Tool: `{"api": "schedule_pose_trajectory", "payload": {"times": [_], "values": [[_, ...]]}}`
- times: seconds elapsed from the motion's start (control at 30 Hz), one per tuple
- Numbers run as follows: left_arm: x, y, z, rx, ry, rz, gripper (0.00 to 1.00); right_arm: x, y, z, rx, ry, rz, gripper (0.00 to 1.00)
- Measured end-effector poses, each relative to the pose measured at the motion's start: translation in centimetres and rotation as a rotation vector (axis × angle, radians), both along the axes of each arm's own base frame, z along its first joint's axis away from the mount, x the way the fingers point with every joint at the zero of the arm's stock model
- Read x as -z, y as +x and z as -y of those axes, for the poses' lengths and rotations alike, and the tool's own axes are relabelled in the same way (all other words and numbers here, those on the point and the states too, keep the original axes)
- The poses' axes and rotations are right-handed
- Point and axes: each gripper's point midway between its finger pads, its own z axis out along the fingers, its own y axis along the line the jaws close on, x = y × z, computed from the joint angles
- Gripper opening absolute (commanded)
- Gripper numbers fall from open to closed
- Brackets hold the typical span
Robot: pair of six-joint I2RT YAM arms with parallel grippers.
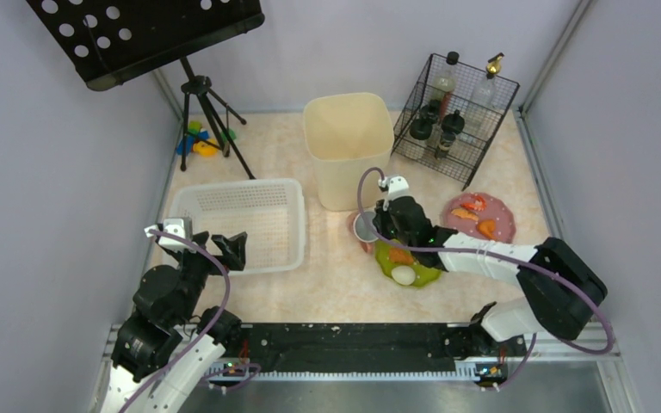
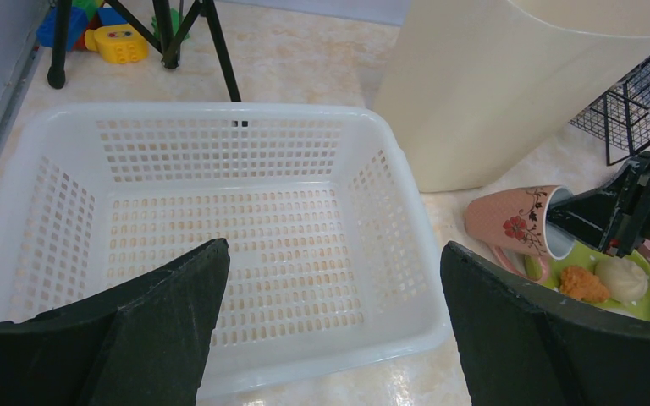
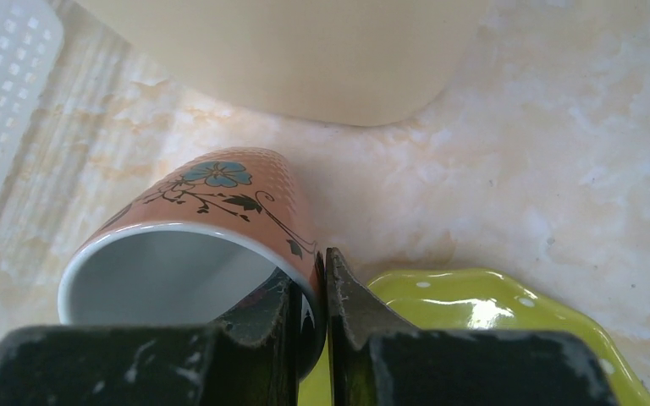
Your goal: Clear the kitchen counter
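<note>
Pink mug (image 3: 212, 194) lies tipped on the marble counter (image 3: 516, 169) beside the green plate (image 3: 474, 304), our right gripper (image 3: 313, 275) clamped on just its rim, so we risk it swivelling loose when lifted.

1. Mug (image 3: 195, 220): near rim partly hidden behind the right gripper (image 3: 311, 275), which pinches its wall; handle not to be seen in the right wrist view.
2. Green plate (image 3: 482, 313): cut off by the bottom edge; near part hidden by the gripper.
3. Beige bin (image 3: 305, 51): only the base shows; remainder runs off the top edge.
4. Bottles (image 1: 447, 116) in the wire rack (image 1: 482, 159): labels too small to read.
5. Toys (image 1: 200, 142) behind the tripod (image 1: 196, 86): building blocks.
</note>
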Motion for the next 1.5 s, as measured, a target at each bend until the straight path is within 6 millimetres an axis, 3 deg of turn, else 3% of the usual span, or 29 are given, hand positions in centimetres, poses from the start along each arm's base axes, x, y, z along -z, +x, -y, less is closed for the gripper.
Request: {"api": "schedule_pose_trajectory", "payload": {"times": [0.1, 0.27, 0.47, 0.57, 0.67, 0.87, 1.03, 1.27, 1.5], "values": [[0.0, 0.0, 0.0, 0.0, 0.0, 0.0, 0.99, -1.3, -1.0, -0.5, -0.028, -0.005, 0.001, 0.0], [0.5, 0.4, 0.9, 0.033, 0.012, -0.033, 0.99, -6.1, -1.6, -2.7, -0.088, 0.039, 0.03, 0.0], [1.2, 2.3, 3.6, 0.117, 0.046, -0.16, 0.99, -13.3, -2.2, -7.3, -0.19, 0.094, 0.085, 0.0], [0.9, 3.0, 4.7, 0.143, 0.037, -0.196, 0.99, -15.1, -2.2, -9.9, -0.231, 0.094, 0.093, 0.0], [0.0, 3.6, 5.8, 0.17, 0.014, -0.218, 0.99, -15.0, -1.9, -11.4, -0.246, 0.065, 0.073, 0.0], [-1.6, 4.4, 7.8, 0.231, -0.033, -0.241, 0.99, -12.8, -0.9, -13.5, -0.257, -0.021, 0.0, 0.0], [-1.0, 4.8, 8.4, 0.24, -0.037, -0.28, 0.99, -12.5, -1.0, -15.8, -0.288, -0.048, -0.029, 0.0], [0.3, 5.6, 8.7, 0.229, -0.016, -0.331, 0.99, -14.0, -1.4, -19.8, -0.347, -0.014, -0.029, 0.0], [0.8, 6.2, 8.2, 0.192, 0.003, -0.341, 0.92, -13.9, -3.1, -21.4, -0.387, -0.023, -0.039, 0.0]]}}
